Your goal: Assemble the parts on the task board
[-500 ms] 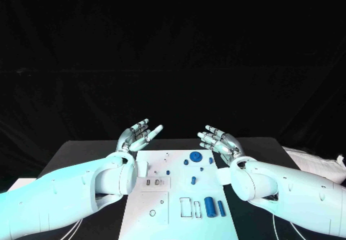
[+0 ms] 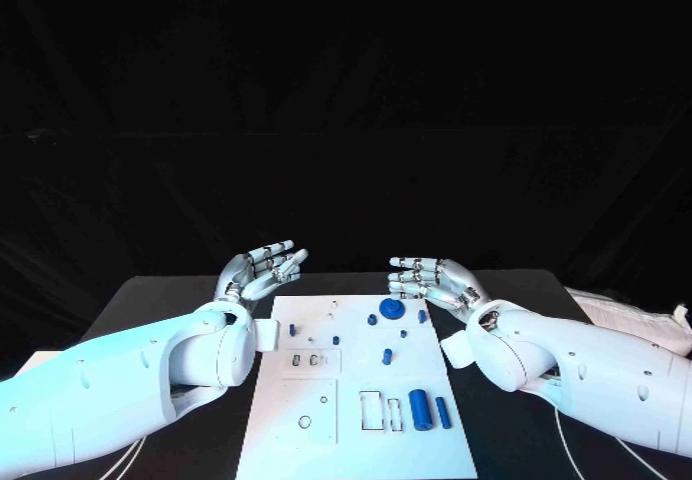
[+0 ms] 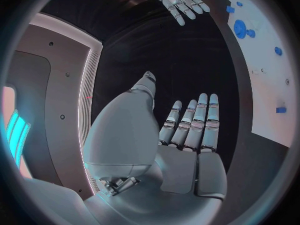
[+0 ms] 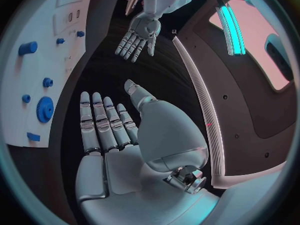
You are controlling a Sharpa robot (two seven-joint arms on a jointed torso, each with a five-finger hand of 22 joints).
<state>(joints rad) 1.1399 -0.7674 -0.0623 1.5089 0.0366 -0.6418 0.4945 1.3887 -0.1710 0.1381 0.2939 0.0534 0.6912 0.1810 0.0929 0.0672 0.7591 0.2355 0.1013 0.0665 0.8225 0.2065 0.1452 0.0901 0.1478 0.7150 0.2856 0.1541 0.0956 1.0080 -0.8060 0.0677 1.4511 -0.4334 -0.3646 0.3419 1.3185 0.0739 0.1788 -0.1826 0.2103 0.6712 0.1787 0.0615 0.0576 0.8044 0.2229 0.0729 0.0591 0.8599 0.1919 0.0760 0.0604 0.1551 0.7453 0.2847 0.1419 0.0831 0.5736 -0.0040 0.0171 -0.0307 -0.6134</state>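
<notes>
The board lies flat in the middle of the black table, running from the near edge toward the far side. Blue parts sit on it: a round gear-like disc at the far end, small pegs just beside it, and a fat cylinder with a thinner bar lying side by side at the near right. Small slots and outlines mark the board's left half.

The left hand hangs above the far left corner of the board, fingers partly bent and close together, holding nothing. The right hand hovers over the far right corner, fingers apart and slightly bent, also holding nothing. Neither touches the board or any part. A pale bundle rests at the table's right edge.
</notes>
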